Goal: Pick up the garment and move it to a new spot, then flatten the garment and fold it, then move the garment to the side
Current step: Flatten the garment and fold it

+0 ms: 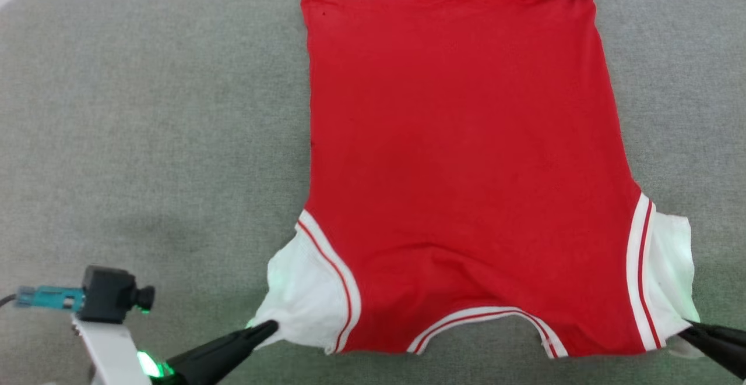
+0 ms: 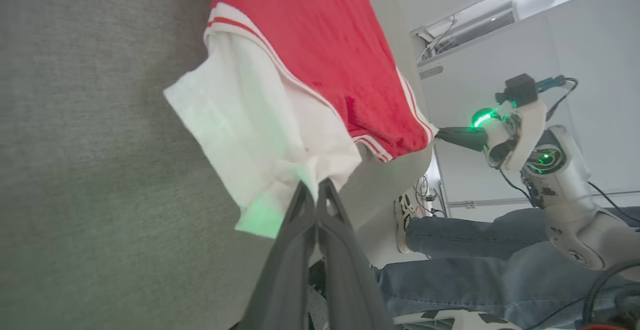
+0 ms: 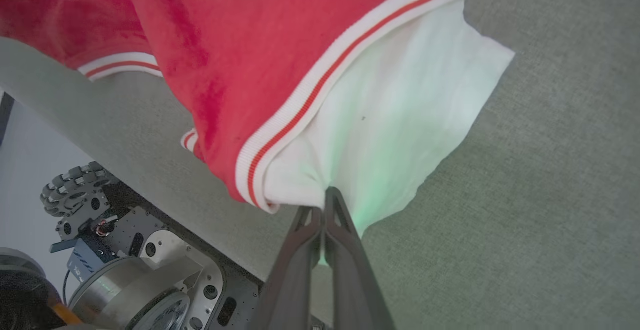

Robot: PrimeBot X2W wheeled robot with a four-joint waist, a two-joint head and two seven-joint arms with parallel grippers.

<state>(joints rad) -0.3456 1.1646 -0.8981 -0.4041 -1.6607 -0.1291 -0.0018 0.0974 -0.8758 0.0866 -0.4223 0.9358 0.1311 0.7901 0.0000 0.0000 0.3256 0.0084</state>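
The garment (image 1: 466, 158) is a red jersey with white sleeves and red-and-white trim, spread flat on the grey table, neck toward me and hem at the far edge. No lettering shows on the upward side. My left gripper (image 1: 269, 329) is shut on the white left sleeve's near corner (image 2: 280, 170), its fingers (image 2: 300, 220) pinched together on the cloth. At the lower right my right gripper (image 1: 688, 328) is shut on the other white sleeve (image 3: 380, 120) near the striped armhole trim.
The grey fabric table (image 1: 145, 140) has bare room to the left of the jersey. In the left wrist view a person's jeans-clad legs (image 2: 475, 250) and a shoe (image 2: 402, 220) show beyond the table's near edge. My wheeled base (image 3: 125, 270) sits below that edge.
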